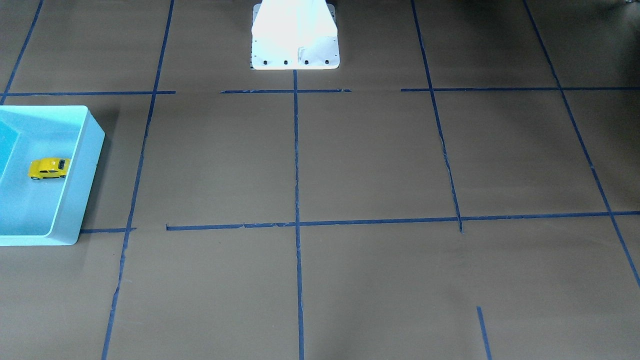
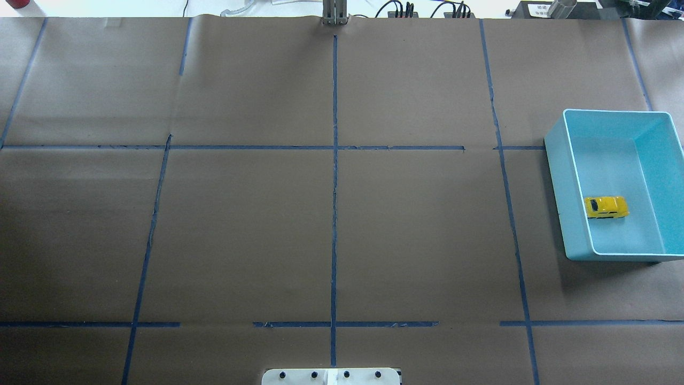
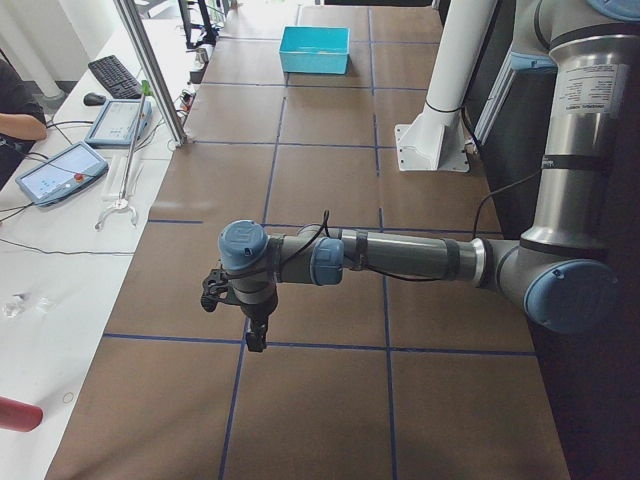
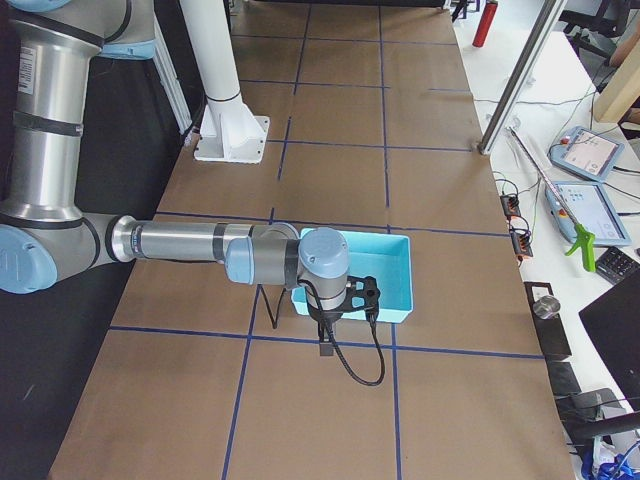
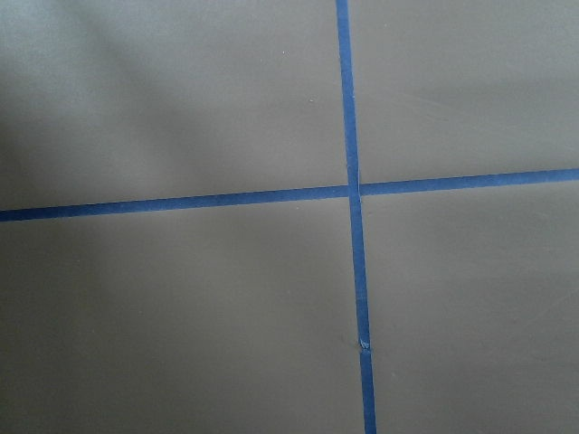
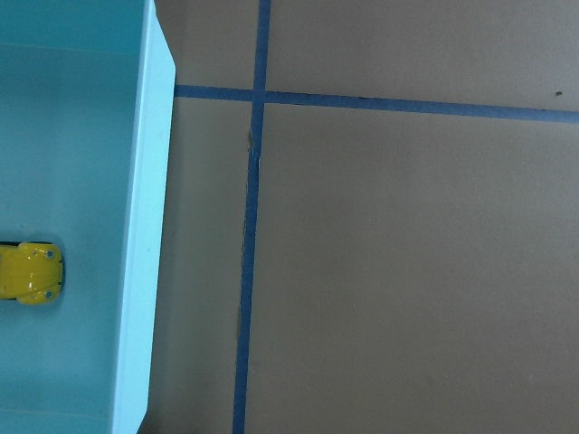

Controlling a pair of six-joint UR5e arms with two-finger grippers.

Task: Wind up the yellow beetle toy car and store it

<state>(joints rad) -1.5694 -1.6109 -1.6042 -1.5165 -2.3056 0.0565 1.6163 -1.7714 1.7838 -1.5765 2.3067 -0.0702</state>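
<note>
Although both two-finger grippers show only in the side views, so that we cannot tell how far either is open, we can tell that both hold nothing, and we can place them. The left gripper [image 3: 256,338] hangs above the bare brown paper-covered table [image 2: 240,230] toward its left end. The right gripper [image 4: 327,345] hovers near the light blue rectangular plastic bin [image 2: 561,203], which stands at the table's right edge. Inside the bin, on its wheels and close to the wall facing the table's middle, rests the tiny yellow beetle toy car [image 2: 606,207]. We judge the car either already stored or awaiting retrieval for winding. For retrieval, we advise a vertical descent by the right gripper. Its jaws should span the car's long flanks, which face the robot-side and far edges, so that neither finger must squeeze between car and wall. A straight lift clear of the rim should follow.
</note>
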